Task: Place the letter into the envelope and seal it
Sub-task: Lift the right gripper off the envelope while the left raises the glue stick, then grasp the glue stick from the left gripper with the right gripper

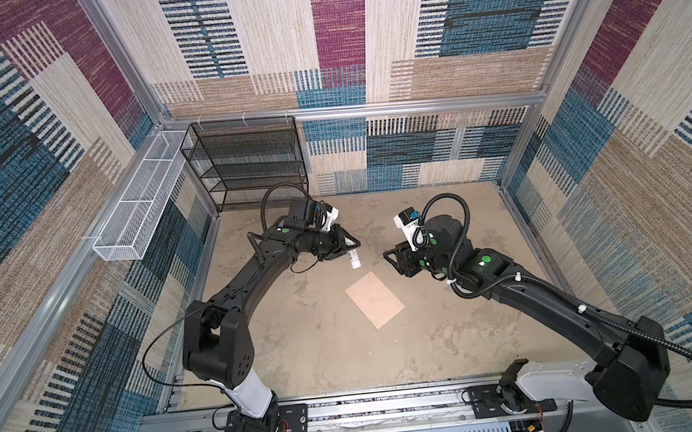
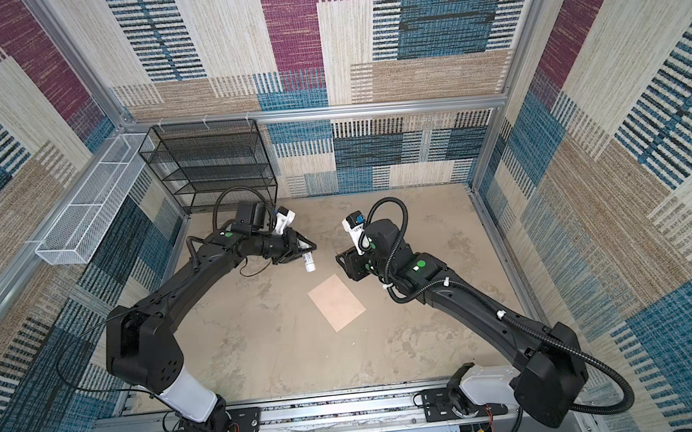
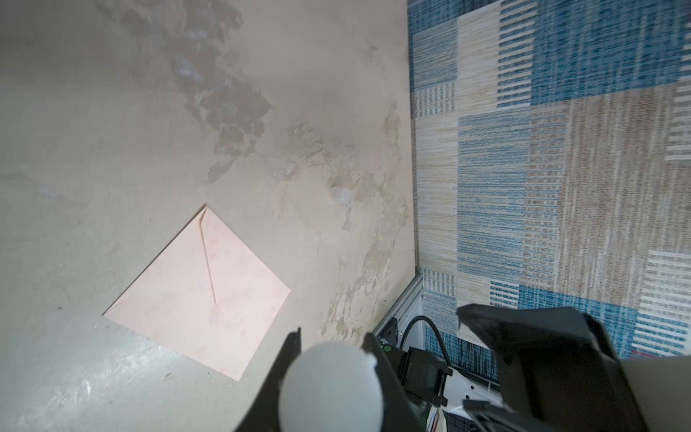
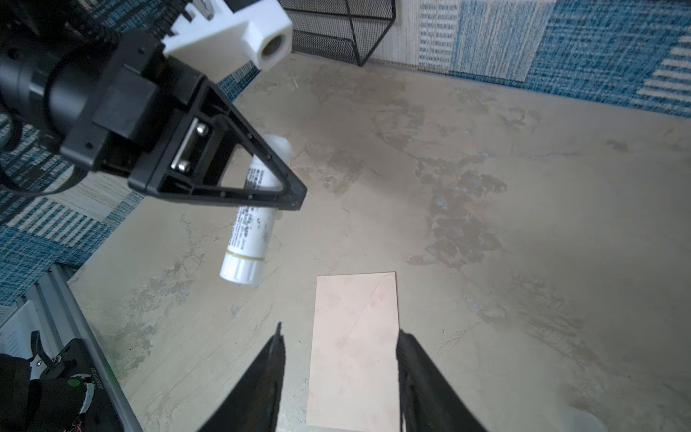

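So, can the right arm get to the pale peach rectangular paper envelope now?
Probably yes: the open, empty right gripper hangs near the flat, uncovered envelope; the left gripper, holding a white cylindrical tube, is aside.

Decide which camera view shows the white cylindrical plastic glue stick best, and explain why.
The right wrist view: the white cylindrical plastic glue stick appears side-on, large, with printed label visible. The left wrist view shows only its round end; both top views show it tiny.
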Tool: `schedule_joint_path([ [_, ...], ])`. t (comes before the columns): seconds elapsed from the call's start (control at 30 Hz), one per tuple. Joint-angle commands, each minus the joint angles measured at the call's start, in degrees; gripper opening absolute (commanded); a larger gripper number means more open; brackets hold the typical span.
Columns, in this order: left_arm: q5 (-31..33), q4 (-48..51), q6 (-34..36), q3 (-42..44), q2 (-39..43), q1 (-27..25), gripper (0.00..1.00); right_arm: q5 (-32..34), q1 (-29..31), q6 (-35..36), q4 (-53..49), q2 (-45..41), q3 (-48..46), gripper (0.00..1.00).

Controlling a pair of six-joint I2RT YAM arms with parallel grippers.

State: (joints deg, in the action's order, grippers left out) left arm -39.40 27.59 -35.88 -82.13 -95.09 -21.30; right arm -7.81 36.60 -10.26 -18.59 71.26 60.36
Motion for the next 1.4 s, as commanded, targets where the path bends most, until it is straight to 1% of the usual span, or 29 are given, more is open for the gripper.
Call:
schedule_joint_path([
  [0.0,-0.42,-4.19,-1.11,-2.63,0.55,-0.34,0.0,-3.19,-0.65,0.27,8.19,-2.04,-1.99,0.52],
  [0.1,-0.09,-4.63,-0.48,-5.19,0.68,-1.18,0.0,-6.74,-1.15,-0.99,9.27,-3.51,-3.49,0.52],
  [0.2,0.89,-5.58,1.3,-7.02,0.87,-2.4,0.0,-12.31,-1.66,-2.69,11.96,-4.98,-5.25,0.52],
  [0.27,1.35,-8.08,2.75,-7.2,1.37,-3.51,0.0,-16.03,-1.84,-4.39,14.46,-5.68,-6.46,0.54],
  [0.37,1.39,-12.59,3.88,-6.91,1.86,-5.25,0.0,-19.28,-2.1,-7.23,18.54,-6.22,-8.32,0.58],
  [0.53,-0.24,-17.46,4.52,-7.61,1.41,-7.72,0.0,-18.95,-3.48,-11.19,23.86,-6.33,-10.15,0.65],
  [0.63,-2.25,-19.2,4.66,-7.86,1.26,-8.75,0.0,-19.52,-4.72,-13.17,26.59,-6.09,-10.41,0.65],
  [0.73,-3.65,-20.61,4.2,-7.74,1.45,-9.36,0.0,-22.15,-5.53,-14.9,29.69,-5.88,-10.78,0.62],
  [0.93,-7.09,-24.4,2.05,-7.76,1.32,-9.44,0.0,-26.69,-5.75,-16.69,34.88,-6.4,-12.48,0.52],
  [1.1,-10.81,-25.09,0.06,-9.45,0.0,-9.51,0.0,-26.56,-6.27,-17.61,37.13,-7.79,-13.93,0.48],
  [1.2,-12.19,-27.44,-0.74,-8.72,0.36,-9.47,0.0,-25.35,-7.01,-18.29,37.63,-8.73,-14.73,0.49],
  [1.37,-13.97,-29.11,-1.55,-8.05,0.73,-9.55,0.0,-24.09,-8.53,-19.17,36.83,-9.47,-15.04,0.55],
])
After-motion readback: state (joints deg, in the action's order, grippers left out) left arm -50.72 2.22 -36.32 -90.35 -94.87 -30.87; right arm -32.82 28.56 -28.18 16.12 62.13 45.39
